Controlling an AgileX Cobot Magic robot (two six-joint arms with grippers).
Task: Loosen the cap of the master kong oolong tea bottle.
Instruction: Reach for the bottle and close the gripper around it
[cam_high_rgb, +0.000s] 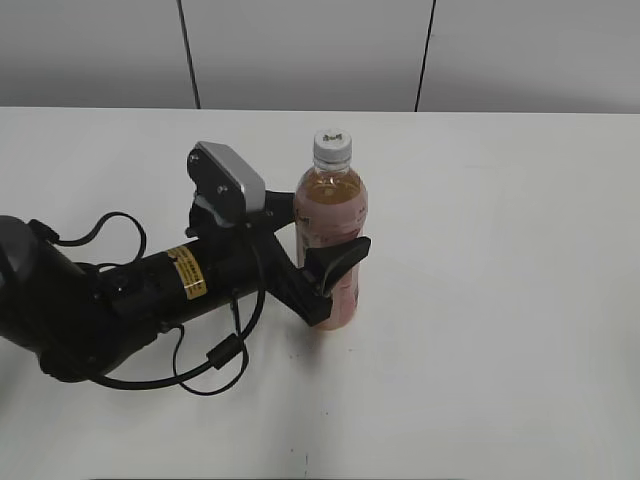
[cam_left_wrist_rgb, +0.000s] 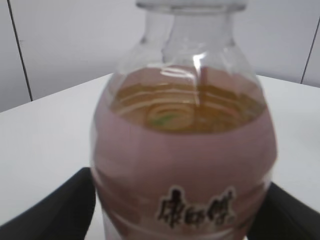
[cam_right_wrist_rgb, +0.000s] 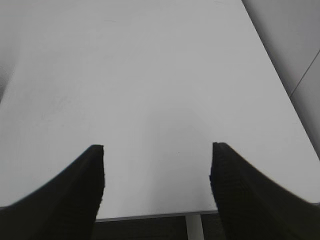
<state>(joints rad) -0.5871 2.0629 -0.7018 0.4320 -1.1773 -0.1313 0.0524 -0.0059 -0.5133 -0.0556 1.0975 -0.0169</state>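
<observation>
The master kong oolong tea bottle (cam_high_rgb: 331, 205) stands upright on the white table (cam_high_rgb: 500, 300), amber tea inside and a pink label around it. Its white cap (cam_high_rgb: 333, 146) sits on top, with nothing touching it. My left gripper (cam_high_rgb: 327, 245) reaches in from the left and is closing around the bottle's body at label height, one black finger on each side. In the left wrist view the bottle (cam_left_wrist_rgb: 185, 150) fills the frame between the fingers (cam_left_wrist_rgb: 182, 220); the cap is cut off at the top edge. My right gripper (cam_right_wrist_rgb: 157, 165) is open and empty over bare table, and does not show in the exterior view.
The left arm's black body and loose cables (cam_high_rgb: 150, 290) lie across the left part of the table. The right wrist view shows the table's edge (cam_right_wrist_rgb: 150, 217) just beneath the fingers. A grey panelled wall (cam_high_rgb: 300, 50) stands behind the table.
</observation>
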